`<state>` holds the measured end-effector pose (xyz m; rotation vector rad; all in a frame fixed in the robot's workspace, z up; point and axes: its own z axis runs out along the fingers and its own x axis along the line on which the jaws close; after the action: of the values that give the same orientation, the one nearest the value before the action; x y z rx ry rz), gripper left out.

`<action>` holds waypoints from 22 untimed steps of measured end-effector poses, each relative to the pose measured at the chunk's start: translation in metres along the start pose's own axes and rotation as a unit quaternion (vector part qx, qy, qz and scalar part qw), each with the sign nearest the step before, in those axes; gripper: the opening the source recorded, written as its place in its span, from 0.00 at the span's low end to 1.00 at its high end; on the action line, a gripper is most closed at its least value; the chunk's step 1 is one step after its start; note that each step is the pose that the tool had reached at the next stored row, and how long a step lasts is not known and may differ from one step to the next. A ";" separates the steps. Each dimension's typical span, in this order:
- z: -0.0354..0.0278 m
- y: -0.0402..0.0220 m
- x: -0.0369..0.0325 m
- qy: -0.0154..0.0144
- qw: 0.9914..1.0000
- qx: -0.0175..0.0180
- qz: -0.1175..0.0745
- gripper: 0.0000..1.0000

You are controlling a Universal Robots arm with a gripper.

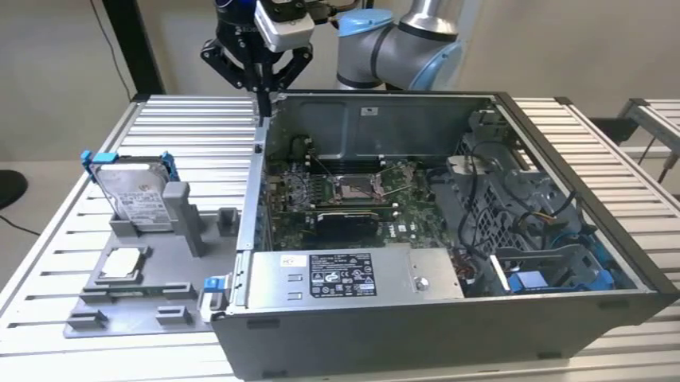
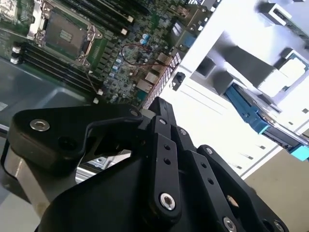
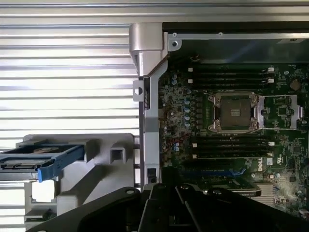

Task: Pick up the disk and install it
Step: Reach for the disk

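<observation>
In the exterior view I couldn't see the lower end of the disk (image 1: 134,187), sunk in its grey stand (image 1: 143,226); the top edge cut off the arm (image 1: 399,44).

My black fingers (image 2: 163,140) crowd the foreground, narrowing to a tip by the case wall (image 2: 166,72). Beyond them lies the green motherboard (image 2: 120,58) with its CPU socket (image 2: 65,34). Outside the wall, the blue-framed disk (image 2: 246,112) sits against a grey holder (image 2: 241,58) on the bright tabletop (image 2: 207,125).
</observation>
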<state>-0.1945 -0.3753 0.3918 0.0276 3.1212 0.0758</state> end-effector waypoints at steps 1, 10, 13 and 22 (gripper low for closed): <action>0.0001 0.0000 0.0015 0.000 1.000 0.000 -0.002 0.00; 0.0002 -0.0005 0.0292 0.001 1.000 0.000 -0.010 0.00; 0.0005 -0.0007 0.0381 0.001 1.000 0.000 -0.013 0.00; 0.0011 -0.0012 0.0622 0.001 1.000 0.000 -0.018 0.00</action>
<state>-0.2567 -0.3753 0.3895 -0.0286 3.1222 0.0763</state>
